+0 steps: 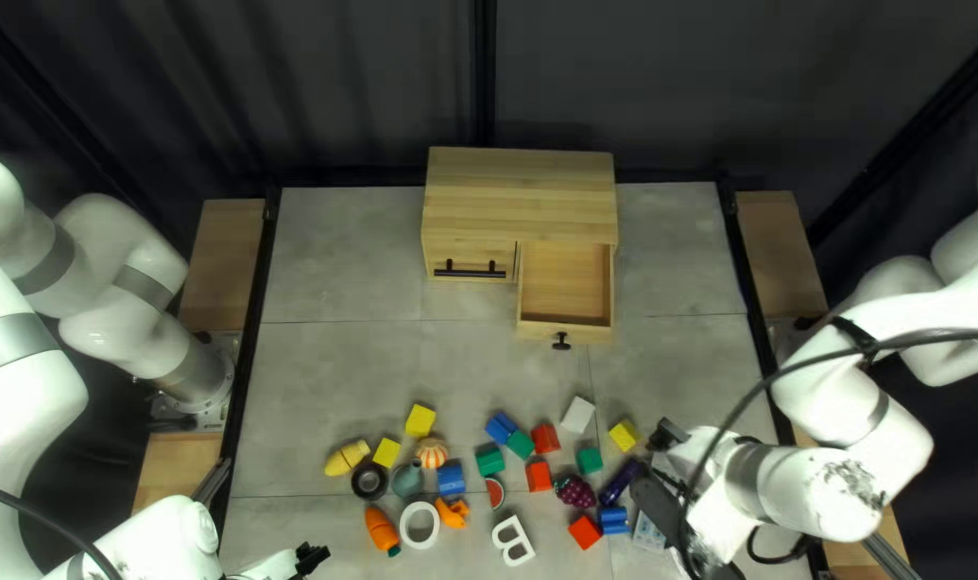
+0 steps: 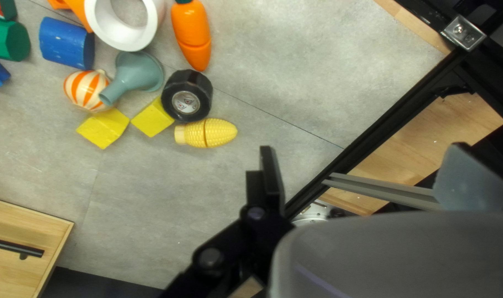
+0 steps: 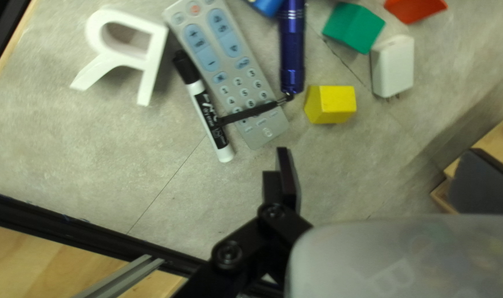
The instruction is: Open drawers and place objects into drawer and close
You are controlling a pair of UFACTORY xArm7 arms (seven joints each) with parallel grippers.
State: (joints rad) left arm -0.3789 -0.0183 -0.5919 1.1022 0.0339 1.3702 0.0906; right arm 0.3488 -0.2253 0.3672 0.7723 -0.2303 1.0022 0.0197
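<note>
Over the table [image 1: 339, 376], left hand [image 1: 311, 559] and right hand [image 1: 662, 468] stand wide apart.

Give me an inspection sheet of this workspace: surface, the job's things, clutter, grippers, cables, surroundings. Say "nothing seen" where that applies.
Surface: grey table, thin seams; spills, nothing seen.
Right drawer: pulled out; contents, nothing seen.
Left drawer: shut.
Loose objects: toy corn, toy carrot, blue flashlight and others lie on the table.
Clutter: flashlight's strap lies across the remote, beside the marker.
Left gripper: jaws apart, nothing between.
Right gripper: jaws apart, nothing between.
Cables: black cable loops along the right arm.
Surroundings: dark curtain behind; people, nothing seen.
</note>
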